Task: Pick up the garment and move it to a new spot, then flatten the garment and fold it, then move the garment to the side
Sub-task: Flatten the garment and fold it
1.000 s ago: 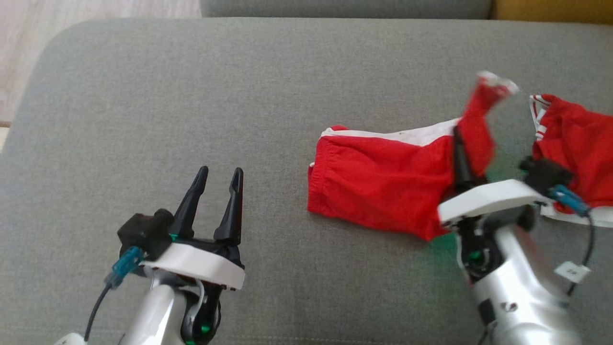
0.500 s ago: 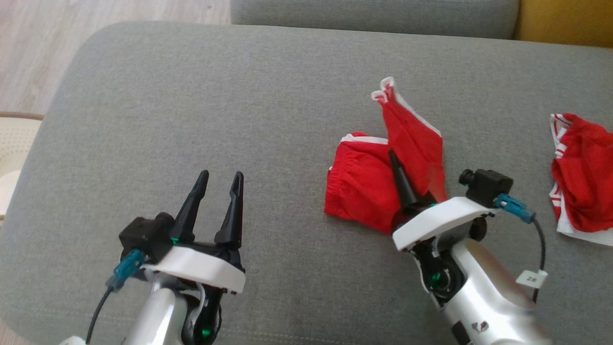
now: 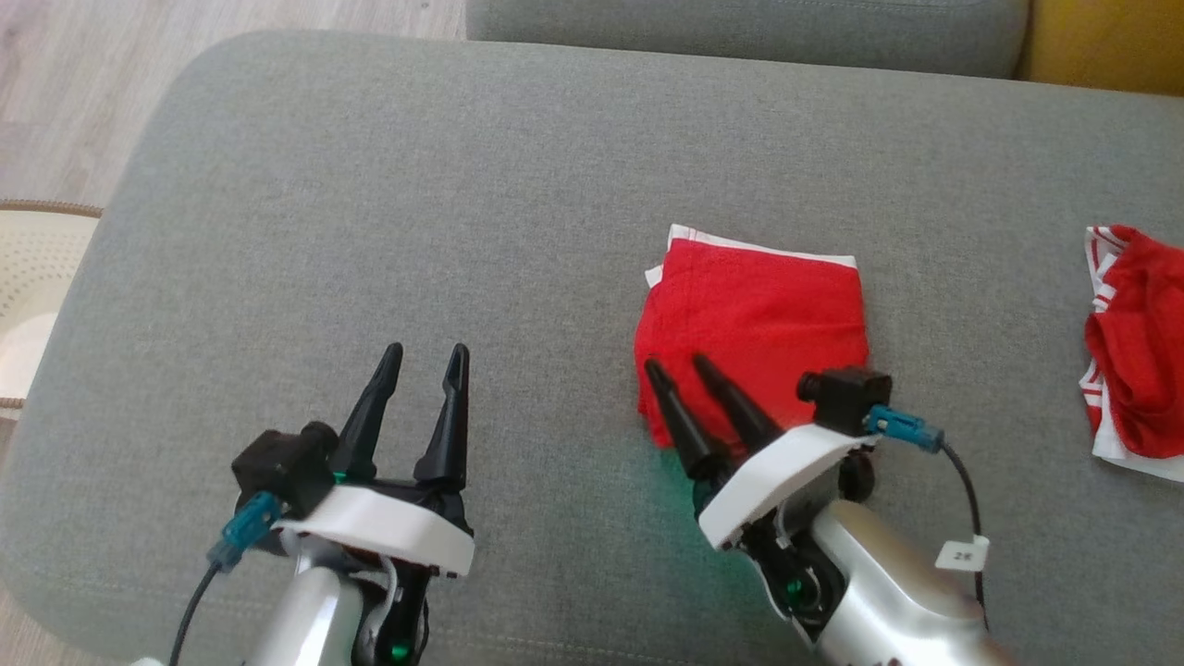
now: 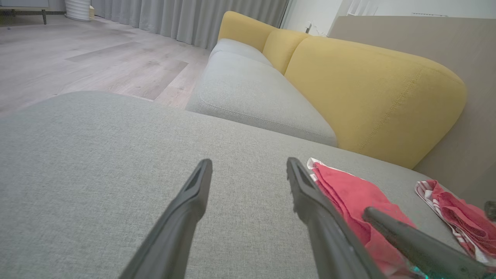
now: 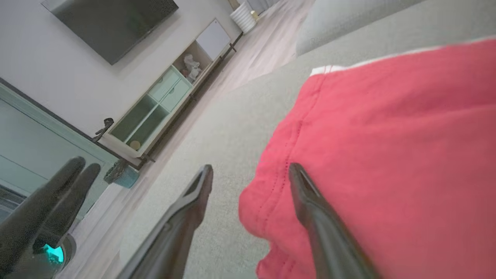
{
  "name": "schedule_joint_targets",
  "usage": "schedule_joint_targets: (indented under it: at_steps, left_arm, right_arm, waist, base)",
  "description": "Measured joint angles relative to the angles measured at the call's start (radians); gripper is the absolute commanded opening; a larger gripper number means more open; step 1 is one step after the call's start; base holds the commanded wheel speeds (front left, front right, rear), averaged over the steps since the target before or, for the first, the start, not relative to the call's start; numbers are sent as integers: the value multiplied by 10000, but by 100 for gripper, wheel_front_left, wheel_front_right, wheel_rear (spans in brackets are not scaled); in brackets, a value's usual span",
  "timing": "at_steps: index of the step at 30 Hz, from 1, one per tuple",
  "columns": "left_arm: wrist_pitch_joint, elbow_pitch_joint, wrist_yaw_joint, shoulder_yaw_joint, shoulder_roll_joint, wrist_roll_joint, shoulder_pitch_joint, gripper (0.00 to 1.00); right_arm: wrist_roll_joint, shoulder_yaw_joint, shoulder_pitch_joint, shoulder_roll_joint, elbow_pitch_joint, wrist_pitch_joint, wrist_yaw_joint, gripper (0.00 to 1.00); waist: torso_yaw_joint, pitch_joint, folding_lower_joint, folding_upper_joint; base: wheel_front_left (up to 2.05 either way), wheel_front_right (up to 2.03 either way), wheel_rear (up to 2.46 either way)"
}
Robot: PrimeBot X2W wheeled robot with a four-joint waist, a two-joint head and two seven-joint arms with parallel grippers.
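Observation:
The garment (image 3: 754, 310) is red with white trim and lies folded into a flat square on the grey cushion (image 3: 462, 203). My right gripper (image 3: 680, 365) stands open at its near left corner, one finger over the red cloth and the other over the cushion, holding nothing. In the right wrist view the garment (image 5: 387, 155) spreads across the right half, beyond my open right gripper (image 5: 250, 168). My left gripper (image 3: 425, 353) is open over bare cushion, well left of the garment. The left wrist view shows the garment (image 4: 348, 193) to the right of that left gripper (image 4: 250, 164).
A second red and white piece of clothing (image 3: 1133, 361) lies crumpled at the cushion's right edge. A yellow sofa back (image 4: 368, 85) rises behind. The cushion's left edge drops to wooden floor (image 3: 55, 111), where a pale woven object (image 3: 32, 277) stands.
My right gripper carried the raised flap over to the left, laid it down and opened, so the garment now lies folded in half. The head camera also shifted. The left arm stayed put.

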State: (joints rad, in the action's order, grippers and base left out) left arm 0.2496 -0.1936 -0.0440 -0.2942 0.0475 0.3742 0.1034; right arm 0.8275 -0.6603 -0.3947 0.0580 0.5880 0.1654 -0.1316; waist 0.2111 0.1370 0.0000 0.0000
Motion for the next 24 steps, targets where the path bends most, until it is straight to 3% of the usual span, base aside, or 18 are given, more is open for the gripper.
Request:
schedule_joint_targets:
  at_steps: [8,13,16,20,24]
  left_arm:
    - [0,-6,88,-29,2,15,4,100]
    - [0,52,88,121,0,15,8,100]
    - [0,201,82,184,0,111,8,100]
    - [0,357,86,224,2,267,7,100]
    - [0,445,86,199,0,334,7,100]
  right_arm:
    - [721,-554,-129,21,865,-581,0,100]
    - [345,-261,-828,23,894,230,0,100]
    - [-746,426,-1182,25,926,591,0,100]
    - [-3371,1615,-1173,309,840,756,0,100]
    - [-5325,3262,-478,512,-117,846,0,100]
  waist:
    - [-148,21,0,0]
    - [-482,-19,0,0]
    - [-741,-93,0,0]
    - [-1087,-249,0,0]
    - [-1363,-392,0,0]
  base:
    - [0,0,0]
    - [0,0,0]
    - [0,0,0]
    - [0,0,0]
    - [0,0,0]
